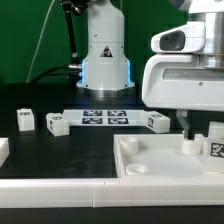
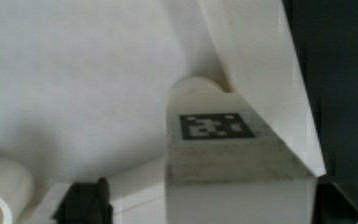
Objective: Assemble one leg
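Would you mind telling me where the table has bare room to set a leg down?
Bare black table lies in front of the two legs and left of the white slab. It is crowded around the gripper over the slab.

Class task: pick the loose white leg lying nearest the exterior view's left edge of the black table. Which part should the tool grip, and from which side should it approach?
Grip the leg across its two plain side faces, coming straight down from above. It stands apart from the next leg, so there looks to be room for a finger on each side, and the table is open above it.

Leg (image 1: 216, 146) — matt white plastic
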### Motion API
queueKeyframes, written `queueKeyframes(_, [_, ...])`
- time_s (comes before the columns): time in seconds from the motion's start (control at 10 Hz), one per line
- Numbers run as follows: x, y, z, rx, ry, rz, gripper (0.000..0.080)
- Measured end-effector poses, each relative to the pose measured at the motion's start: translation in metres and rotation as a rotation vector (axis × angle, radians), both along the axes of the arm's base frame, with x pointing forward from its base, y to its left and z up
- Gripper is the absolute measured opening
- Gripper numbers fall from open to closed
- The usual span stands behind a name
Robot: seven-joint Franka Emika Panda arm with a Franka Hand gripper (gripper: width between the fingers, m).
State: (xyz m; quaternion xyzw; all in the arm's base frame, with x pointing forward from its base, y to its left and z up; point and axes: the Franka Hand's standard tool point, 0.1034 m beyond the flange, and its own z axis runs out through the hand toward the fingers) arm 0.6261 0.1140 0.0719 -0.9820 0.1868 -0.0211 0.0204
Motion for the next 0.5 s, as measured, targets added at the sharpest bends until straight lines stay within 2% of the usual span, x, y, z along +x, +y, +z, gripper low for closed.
queueKeyframes(0.1, [0.0000,-0.0003,0.0000,0.000,0.000,-0.004,0.0410])
queueKeyframes(0.2, [0.0001,-0.0002,0.0000,0.000,0.000,-0.005,0.0410])
queueKeyframes(0.3, [0.0001,-0.0001,0.0000,0.002,0.001,-0.036,0.0290])
queueKeyframes(0.5, [0.0000,0.0001,0.0000,0.004,0.002,-0.052,0.0290])
